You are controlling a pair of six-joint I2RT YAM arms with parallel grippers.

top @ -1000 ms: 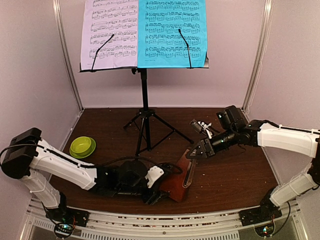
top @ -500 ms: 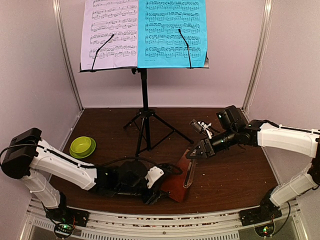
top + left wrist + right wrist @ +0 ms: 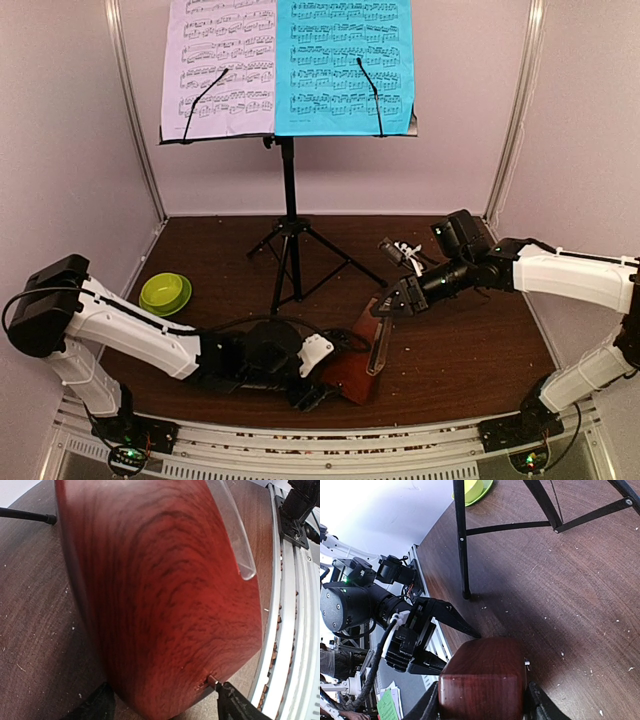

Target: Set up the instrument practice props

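Observation:
The reddish-brown metronome (image 3: pixel 358 358) is held tilted over the dark table, its clear cover (image 3: pixel 381 345) on its right face. My right gripper (image 3: pixel 392 305) is shut on its narrow top end, a finger on each side (image 3: pixel 482 705). My left gripper (image 3: pixel 318 385) is open around the wide base; in the left wrist view the wood (image 3: pixel 160 590) fills the frame and one fingertip (image 3: pixel 232 702) sits at a small metal pin. The black music stand (image 3: pixel 289 220) stands at the back with a pale lilac sheet (image 3: pixel 220 65) and a cyan sheet (image 3: pixel 345 65) on its desk.
A lime-green bowl (image 3: pixel 165 292) sits at the left of the table. The stand's tripod legs (image 3: pixel 461 540) spread just behind the metronome. A small black-and-white camera is mounted behind my right gripper's fingers. The metal rail (image 3: pixel 295 630) runs along the near edge.
My left arm has edged slightly down at the metronome's base. The right arm and the metronome have barely moved.

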